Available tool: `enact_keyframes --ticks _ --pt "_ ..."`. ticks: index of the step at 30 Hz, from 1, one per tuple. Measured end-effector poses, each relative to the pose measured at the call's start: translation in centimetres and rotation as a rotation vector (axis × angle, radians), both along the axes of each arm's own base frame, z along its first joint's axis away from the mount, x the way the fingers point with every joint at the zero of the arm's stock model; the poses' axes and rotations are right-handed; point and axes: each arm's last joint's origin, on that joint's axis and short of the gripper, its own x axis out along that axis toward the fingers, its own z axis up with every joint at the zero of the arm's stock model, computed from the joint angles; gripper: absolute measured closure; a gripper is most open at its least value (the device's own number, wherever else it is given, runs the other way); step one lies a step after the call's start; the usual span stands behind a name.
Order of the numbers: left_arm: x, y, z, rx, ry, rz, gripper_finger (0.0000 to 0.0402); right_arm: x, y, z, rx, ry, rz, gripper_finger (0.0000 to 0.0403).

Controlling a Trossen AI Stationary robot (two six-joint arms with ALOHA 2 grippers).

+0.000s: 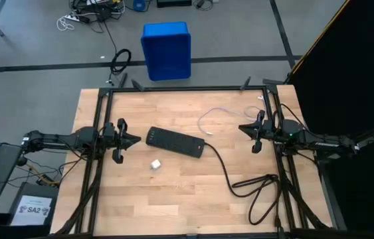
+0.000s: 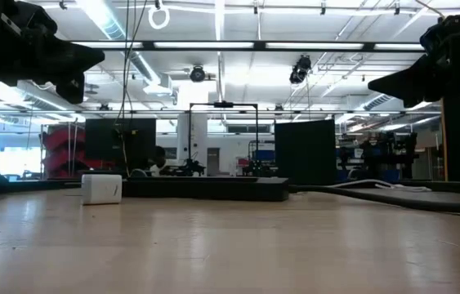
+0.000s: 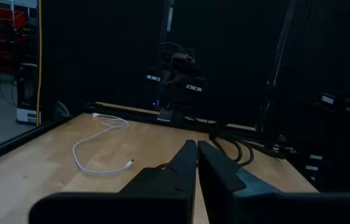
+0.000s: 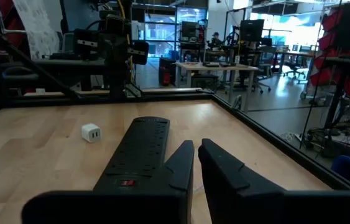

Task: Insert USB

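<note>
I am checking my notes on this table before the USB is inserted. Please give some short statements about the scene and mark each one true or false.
1. The white USB cable lies loose on the table, held by no gripper. True.
2. The left gripper is open wide. False: its fingers are shut, and it holds nothing.
3. The small white charger block lies on the table near the black power strip, apart from it. True.
4. The right gripper grips the black cord. False: it is shut and empty, above the table.
5. The blue bin stands on the table. False: it stands on the floor beyond the table.
</note>
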Motion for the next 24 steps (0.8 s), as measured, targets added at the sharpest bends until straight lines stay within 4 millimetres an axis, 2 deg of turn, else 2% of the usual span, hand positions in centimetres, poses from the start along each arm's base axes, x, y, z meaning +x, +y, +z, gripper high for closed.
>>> enact_keyframes --ticks 17,24 --pt "0.00 0.00 -0.01 0.000 0.000 -0.001 0.0401 0.00 0.00 0.01 0.000 -0.001 0.000 0.0397" --pt "0.00 0.00 0.00 0.000 0.000 -0.001 0.0401 -0.02 0.01 0.58 -0.009 -0.059 0.000 0.0400"
